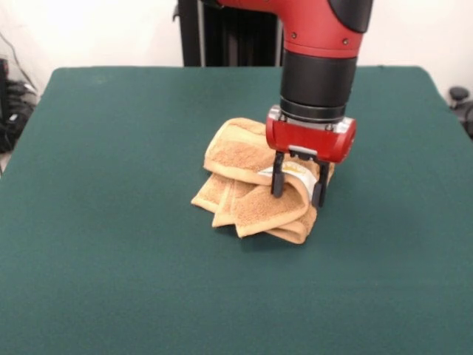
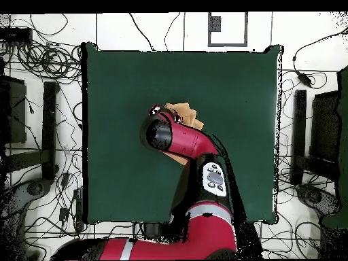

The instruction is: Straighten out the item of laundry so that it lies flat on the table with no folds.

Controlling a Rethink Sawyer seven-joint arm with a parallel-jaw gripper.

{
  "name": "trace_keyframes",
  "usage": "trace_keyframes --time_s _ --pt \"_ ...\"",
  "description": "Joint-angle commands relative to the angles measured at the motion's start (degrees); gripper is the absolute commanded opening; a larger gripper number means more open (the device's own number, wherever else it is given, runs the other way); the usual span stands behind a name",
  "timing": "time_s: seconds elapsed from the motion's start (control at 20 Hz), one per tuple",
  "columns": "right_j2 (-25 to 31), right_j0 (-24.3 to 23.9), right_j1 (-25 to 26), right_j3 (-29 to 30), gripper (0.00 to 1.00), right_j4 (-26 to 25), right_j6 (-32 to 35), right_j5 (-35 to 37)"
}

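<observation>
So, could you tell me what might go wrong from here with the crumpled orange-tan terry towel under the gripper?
1. The gripper straddles a fold of the orange-tan terry towel; closing there could pinch several stacked layers, so lifting moves the whole bundle instead of opening it.
2. The towel lies in overlapping folds on the dark green felt-covered table; a sideways pull might drag it, folds intact.

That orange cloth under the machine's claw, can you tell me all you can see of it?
It is the towel, orange-tan and looped like terry, with paler woven bands and hemmed edges. It is not flat: it lies bunched in several overlapping folds near the middle of the green table. The gripper stands over its right part in the front view, one finger on each side of a raised fold; a white patch, perhaps a tag, shows there. From overhead the arm hides most of it.
</observation>
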Motion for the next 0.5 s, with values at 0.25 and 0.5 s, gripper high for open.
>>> trace_keyframes --time_s 0.25,0.5 --pt "5.1 2.3 1.9 5.0 1.00 -0.9 9.1 -0.5" --pt "4.8 2.6 2.3 4.6 1.00 -1.7 8.4 -1.3"
